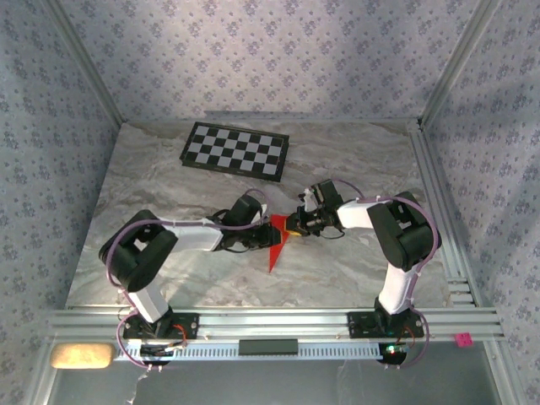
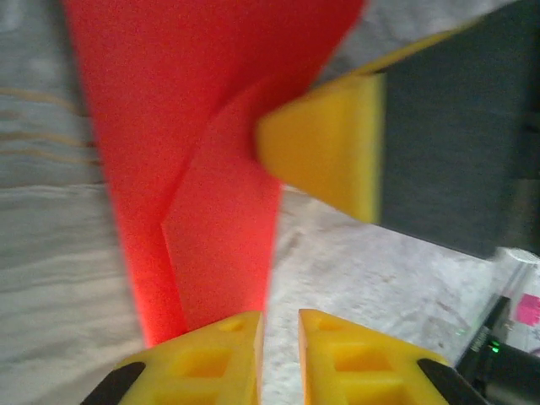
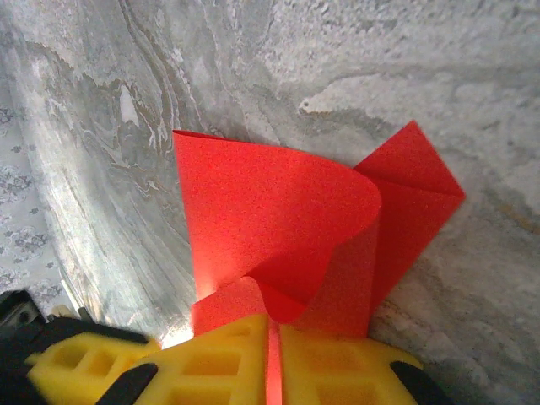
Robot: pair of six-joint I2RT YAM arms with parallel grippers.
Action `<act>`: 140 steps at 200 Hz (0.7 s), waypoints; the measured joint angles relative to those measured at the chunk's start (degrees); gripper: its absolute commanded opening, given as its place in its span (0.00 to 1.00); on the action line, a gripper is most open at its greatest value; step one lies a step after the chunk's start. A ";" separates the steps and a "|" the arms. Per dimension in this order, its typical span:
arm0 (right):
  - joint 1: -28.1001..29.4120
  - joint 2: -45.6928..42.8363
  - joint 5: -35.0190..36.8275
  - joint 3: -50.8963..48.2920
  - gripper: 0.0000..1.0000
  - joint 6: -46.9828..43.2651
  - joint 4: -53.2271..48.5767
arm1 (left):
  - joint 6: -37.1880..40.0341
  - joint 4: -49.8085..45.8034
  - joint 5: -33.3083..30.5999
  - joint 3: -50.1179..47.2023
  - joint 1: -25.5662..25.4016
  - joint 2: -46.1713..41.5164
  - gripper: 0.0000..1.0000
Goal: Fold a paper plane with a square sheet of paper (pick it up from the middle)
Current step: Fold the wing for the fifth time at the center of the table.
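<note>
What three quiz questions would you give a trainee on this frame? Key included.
1. True or false: the checkerboard lies apart from the red paper, not touching it.
2. The right gripper has its jaws: A) open over bare table; B) shut on the red paper; C) shut on the checkerboard.
3. What colour are the right gripper's fingers?
Key: 1 true; 2 B; 3 yellow.
</note>
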 measured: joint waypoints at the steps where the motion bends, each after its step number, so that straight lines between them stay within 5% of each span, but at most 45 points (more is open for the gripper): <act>1: 0.00 0.00 0.02 0.00 0.13 0.00 0.00 | 0.04 -0.04 -0.02 0.00 0.02 0.17 0.17; 80: 0.00 -0.70 0.68 0.04 0.15 -0.11 -0.57 | 1.68 -0.79 -1.95 -1.09 0.02 1.36 0.04; 140: -1.14 -9.86 4.35 0.02 0.14 -3.30 -4.07 | 5.33 -0.46 -2.14 -1.42 -0.24 1.31 0.00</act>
